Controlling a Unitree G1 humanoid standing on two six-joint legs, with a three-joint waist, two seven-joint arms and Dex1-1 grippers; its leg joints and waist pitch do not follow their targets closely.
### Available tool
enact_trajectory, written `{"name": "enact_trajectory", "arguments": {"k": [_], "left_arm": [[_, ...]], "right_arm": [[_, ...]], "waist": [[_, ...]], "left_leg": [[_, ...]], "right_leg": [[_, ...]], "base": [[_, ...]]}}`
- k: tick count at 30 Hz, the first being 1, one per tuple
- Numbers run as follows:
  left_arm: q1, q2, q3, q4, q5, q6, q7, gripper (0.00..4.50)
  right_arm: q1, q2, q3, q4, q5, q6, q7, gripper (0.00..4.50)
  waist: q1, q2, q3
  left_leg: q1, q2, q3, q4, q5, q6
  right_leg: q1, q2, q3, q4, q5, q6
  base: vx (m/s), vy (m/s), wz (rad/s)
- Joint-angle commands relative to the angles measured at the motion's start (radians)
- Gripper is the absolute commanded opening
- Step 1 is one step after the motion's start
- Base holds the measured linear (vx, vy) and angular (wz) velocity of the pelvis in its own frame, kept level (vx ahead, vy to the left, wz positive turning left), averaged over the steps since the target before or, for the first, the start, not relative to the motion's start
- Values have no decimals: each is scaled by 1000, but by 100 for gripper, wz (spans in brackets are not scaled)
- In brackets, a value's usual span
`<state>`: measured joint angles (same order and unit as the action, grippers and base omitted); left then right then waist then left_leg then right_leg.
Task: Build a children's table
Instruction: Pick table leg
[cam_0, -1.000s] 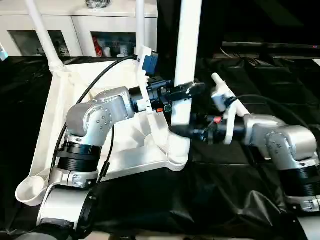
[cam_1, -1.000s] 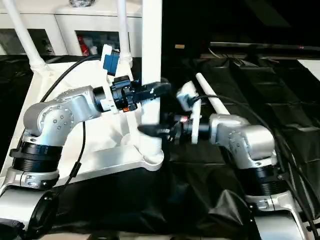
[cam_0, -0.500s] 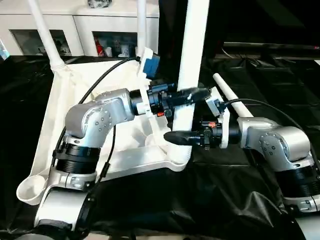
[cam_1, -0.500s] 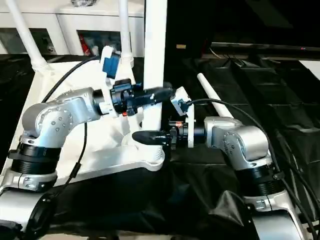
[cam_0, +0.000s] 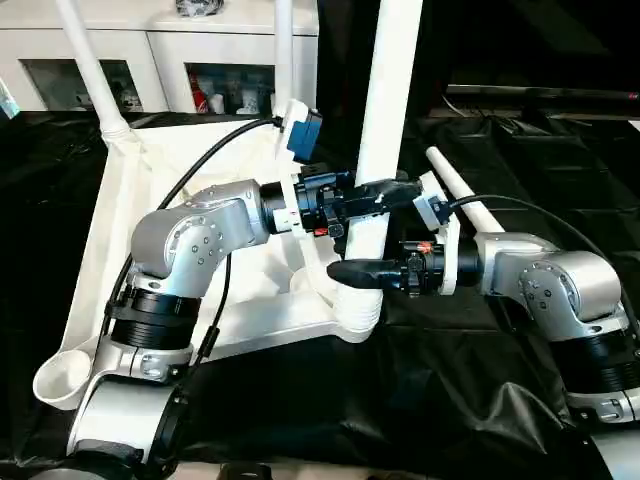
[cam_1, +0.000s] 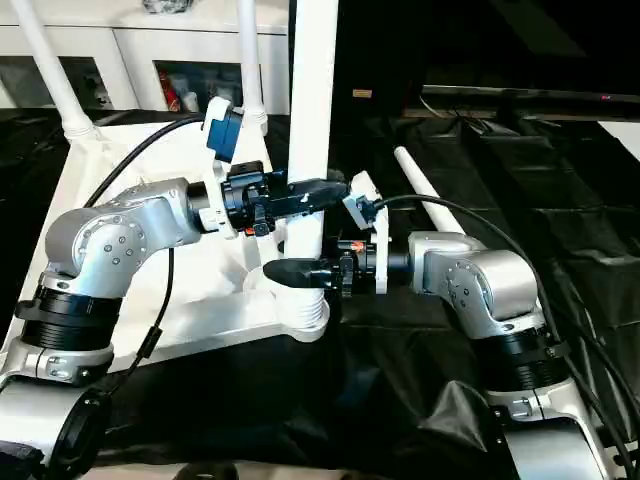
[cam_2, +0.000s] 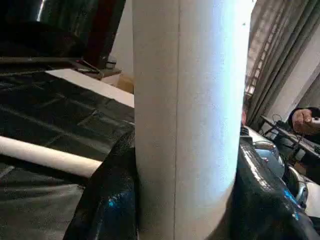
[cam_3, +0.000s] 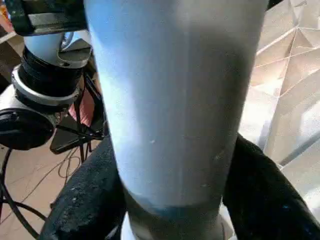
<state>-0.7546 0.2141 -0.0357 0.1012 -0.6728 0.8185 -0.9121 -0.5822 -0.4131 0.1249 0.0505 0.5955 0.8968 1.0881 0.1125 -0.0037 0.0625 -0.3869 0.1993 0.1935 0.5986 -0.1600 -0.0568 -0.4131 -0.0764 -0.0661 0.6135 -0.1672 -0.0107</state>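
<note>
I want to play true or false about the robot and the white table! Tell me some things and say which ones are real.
1. Both grippers are on the same upright leg. True: the left gripper sits higher, the right gripper lower.
2. The tabletop is the right way up. False: its underside faces up, legs pointing upward.
3. A loose leg lies on the black cloth. True.
4. The held leg stands in the far corner by the cabinet. False: it is at the near corner socket.
</note>
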Motion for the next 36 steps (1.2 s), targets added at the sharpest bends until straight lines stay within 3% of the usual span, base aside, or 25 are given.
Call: {"name": "enact_trajectory", "arguments": {"k": [1, 6, 12, 15, 19, 22, 24, 27, 28, 29, 30, 31, 32, 33, 34, 36], "left_arm": [[-1, 3, -7, -21, -8, 6, -15, 188], [-2, 5, -4, -17, -9, 4, -15, 188], [-6, 4, 9, 5, 16, -30, 17, 188], [-9, -1, 17, 22, 20, -38, 28, 258], [-14, -66, 107, 33, -15, -132, 88, 293], [-37, -131, 230, 76, -98, -185, 174, 303], [-47, -164, 296, 96, -114, -286, 222, 303], [-60, -167, 356, 111, -180, -272, 244, 303], [-48, -146, 345, 99, -159, -267, 231, 303], [-7, -88, 275, 69, -57, -283, 186, 303], [6, -70, 250, 60, -22, -291, 171, 303], [71, 30, 110, 31, 135, -331, 92, 303], [74, 36, 102, 30, 144, -333, 88, 303], [107, 86, 44, 18, 192, -344, 48, 303], [177, 176, -45, -14, 254, -384, -40, 303], [191, 191, -54, -22, 253, -382, -57, 303]], "right_arm": [[-16, -8, -16, 7, -2, 9, -15, 240], [-16, -7, -17, 10, 0, 10, -17, 205], [-19, -6, -17, 17, 1, 4, -22, 196], [-20, -1, -20, 21, 0, -2, -26, 194], [-21, 10, -31, 28, 4, -16, -35, 192], [-20, 31, -52, 35, 15, -32, -49, 191], [-19, 54, -75, 40, 23, -48, -69, 191], [-15, 74, -94, 43, 27, -71, -92, 191], [-10, 85, -104, 44, 22, -94, -111, 191], [-1, 103, -117, 48, 2, -137, -155, 191], [1, 107, -120, 49, -5, -148, -168, 191], [15, 122, -116, 65, -54, -208, -218, 191], [15, 123, -116, 66, -57, -211, -221, 191], [26, 126, -103, 77, -94, -252, -241, 191], [50, 131, -76, 115, -174, -333, -296, 191], [54, 133, -73, 123, -186, -343, -308, 191]], "waist": [[2, -12, -79], [2, -11, -80], [2, -11, -79], [2, -12, -80], [3, -12, -80], [5, -13, -83], [4, -14, -83], [4, -11, -83], [4, -9, -83], [4, -7, -84], [2, -6, -83], [-1, -3, -82], [-2, 1, -81], [-5, 4, -81], [-1, 8, -81], [-9, 7, -79]], "left_leg": [[19, 25, -13, -60, -164, 0], [20, 25, -14, -60, -163, -2], [21, 25, -14, -60, -171, -5], [21, 24, -13, -59, -174, -7], [17, 23, -14, -57, -170, -5], [15, 22, -14, -54, -162, 2], [12, 20, -14, -54, -166, 10], [17, 22, -15, -55, -170, 10], [19, 23, -15, -56, -170, 8], [20, 25, -17, -58, -170, 7], [20, 27, -19, -61, -169, 8], [23, 30, -20, -64, -177, 0], [25, 32, -23, -67, -181, -11], [27, 28, -17, -67, -184, -26], [28, 32, -21, -69, -189, -39], [29, 29, -16, -71, -203, -49]], "right_leg": [[57, -60, 41, -72, -252, -159], [57, -60, 41, -71, -248, -159], [56, -59, 41, -73, -257, -158], [56, -59, 41, -73, -262, -155], [59, -61, 40, -76, -249, -163], [62, -62, 39, -71, -222, -176], [62, -60, 38, -75, -224, -173], [59, -59, 37, -71, -229, -167], [57, -59, 37, -71, -231, -168], [55, -59, 37, -70, -230, -162], [54, -59, 37, -73, -239, -151], [50, -59, 38, -72, -255, -132], [47, -60, 39, -73, -277, -110], [47, -56, 41, -70, -264, -116], [43, -63, 42, -71, -267, -117], [42, -56, 42, -70, -267, -121]], "base": [[0, 0, 0], [0, 0, 0], [0, 0, 0], [0, 0, 0], [0, 0, 0], [0, 0, 0], [0, 0, 0], [0, 0, 0], [0, 0, 0], [0, 0, 0], [0, 0, 0], [0, 0, 0], [0, 0, 0], [0, 0, 0], [0, 0, 0], [0, 0, 0]]}}
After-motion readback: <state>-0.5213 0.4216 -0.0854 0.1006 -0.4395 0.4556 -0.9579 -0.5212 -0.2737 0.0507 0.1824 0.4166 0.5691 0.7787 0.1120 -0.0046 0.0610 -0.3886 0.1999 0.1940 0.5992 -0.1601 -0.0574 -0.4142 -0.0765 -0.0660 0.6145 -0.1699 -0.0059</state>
